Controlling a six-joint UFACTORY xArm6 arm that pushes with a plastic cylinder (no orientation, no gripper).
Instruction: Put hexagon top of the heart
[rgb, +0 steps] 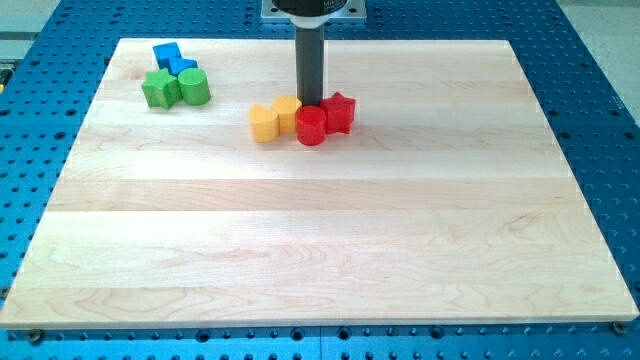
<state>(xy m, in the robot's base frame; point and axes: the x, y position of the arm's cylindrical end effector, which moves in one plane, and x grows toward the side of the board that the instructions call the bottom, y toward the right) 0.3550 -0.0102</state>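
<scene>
Camera view: wooden board (320, 260) on blue perforated table (600, 110). Dark rod descending from the view's top, my tip (310, 104) down just behind a cluster of four blocks, near or touching the red cylinder (311, 126) and close to the red star (340, 112). No jaws on this tool, so nothing held; plain rod only, for pushing.

Cluster, from the view's left: yellow heart (264, 123), then yellow hexagon (287, 111) touching it on its right and slightly toward the view's top, then the two red blocks. Shapes of the yellow pair judged, not certain.

Separate group at the view's top left, well apart: two blue blocks (168, 56), green star (159, 89), green cylinder (194, 87).

Assessment: task partly advanced at best. Hexagon beside the heart, diagonal rather than squarely above. Remaining: nudging hexagon leftward and up to sit directly above heart.
</scene>
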